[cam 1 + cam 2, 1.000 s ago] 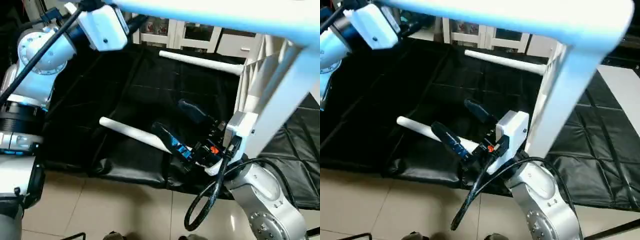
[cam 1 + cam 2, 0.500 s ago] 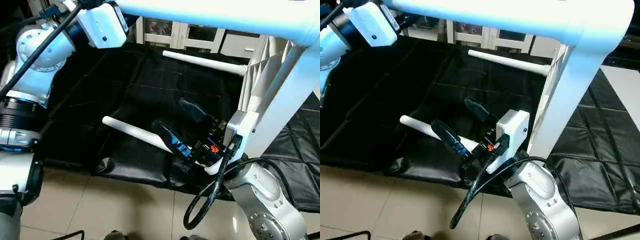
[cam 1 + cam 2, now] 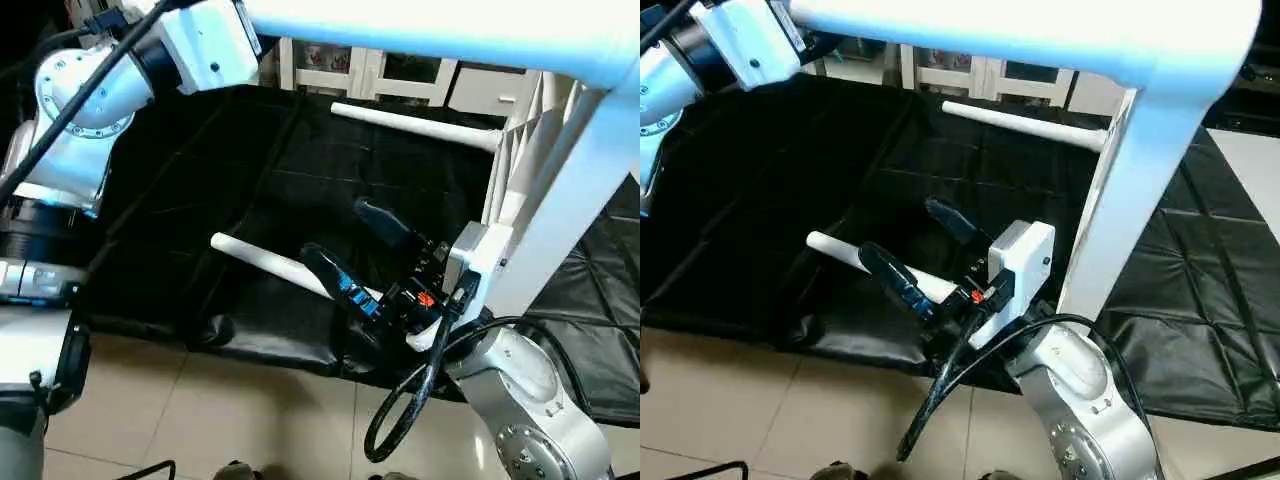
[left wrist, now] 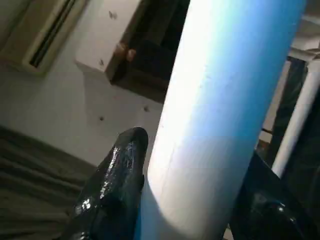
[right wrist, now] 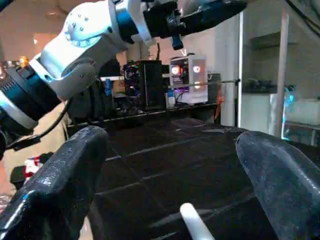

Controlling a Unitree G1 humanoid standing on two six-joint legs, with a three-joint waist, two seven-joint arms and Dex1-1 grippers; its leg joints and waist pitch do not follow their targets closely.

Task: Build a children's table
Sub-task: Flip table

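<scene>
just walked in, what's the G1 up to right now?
It's assembling the children's table. The left gripper is clamped on a white leg of the table, which is lifted up near the head camera. The right gripper hangs open just above another leg attached to the table, not holding it. A third attached leg is further back.

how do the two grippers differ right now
The left gripper is raised and shut on a white table leg; the right gripper is low, open and empty, over another leg attached to the table. Both have black fingers.
</scene>
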